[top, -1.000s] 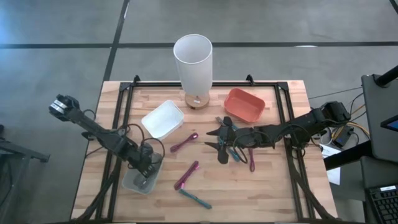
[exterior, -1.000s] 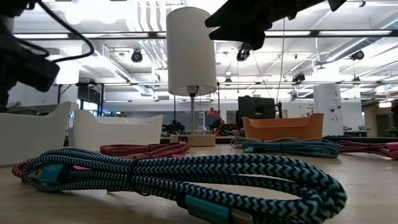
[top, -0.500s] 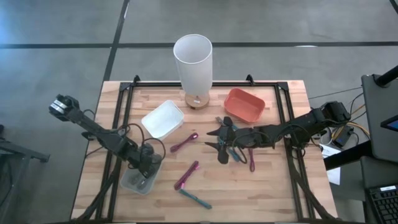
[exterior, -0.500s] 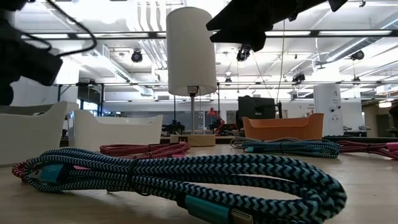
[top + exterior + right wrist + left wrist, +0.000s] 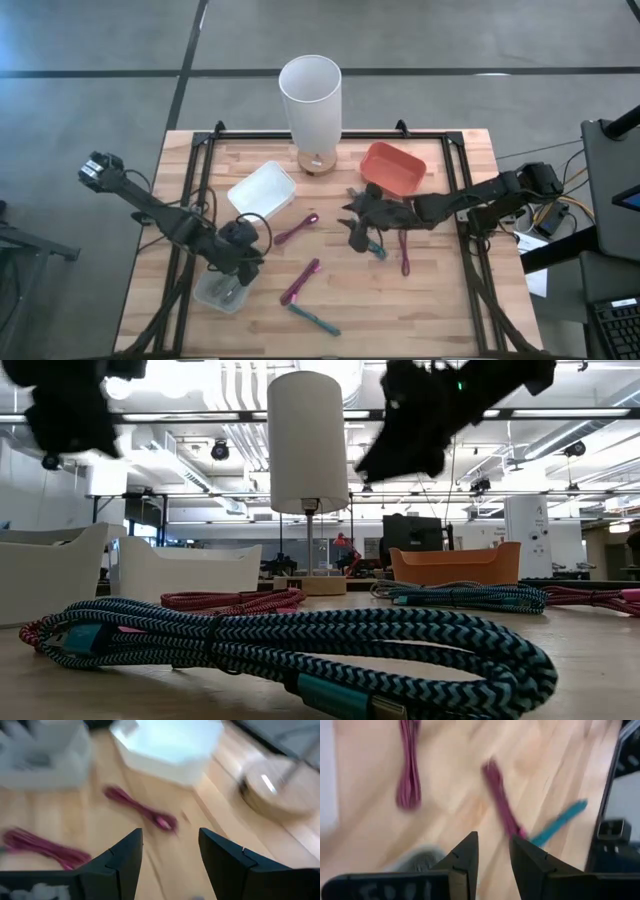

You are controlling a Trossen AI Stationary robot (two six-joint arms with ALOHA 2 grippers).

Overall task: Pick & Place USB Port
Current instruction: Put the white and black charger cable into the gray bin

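Observation:
Several coiled USB cables lie flat on the wooden table: a magenta one (image 5: 296, 229), a second magenta one (image 5: 300, 282), a teal one (image 5: 315, 320), another teal one (image 5: 372, 246) and a magenta one (image 5: 405, 256). My left gripper (image 5: 243, 243) (image 5: 493, 857) is open and empty, above the far rim of a clear bin (image 5: 222, 291). My right gripper (image 5: 356, 228) (image 5: 170, 855) is open and empty too, hovering just left of the teal cable near the orange bin (image 5: 393, 167). Both grippers show high above the table in the low view.
A white bin (image 5: 262, 190) sits left of centre, and a tall white cylinder lamp (image 5: 310, 98) stands at the far edge. A black frame rail (image 5: 196, 190) runs along the table sides. Bare wood (image 5: 420, 310) lies at the near right.
My left gripper has risen from the clear bin and moved a little toward the far edge. My right gripper has drawn back slightly toward the right and far side and turned. The cables on the table have stayed put.

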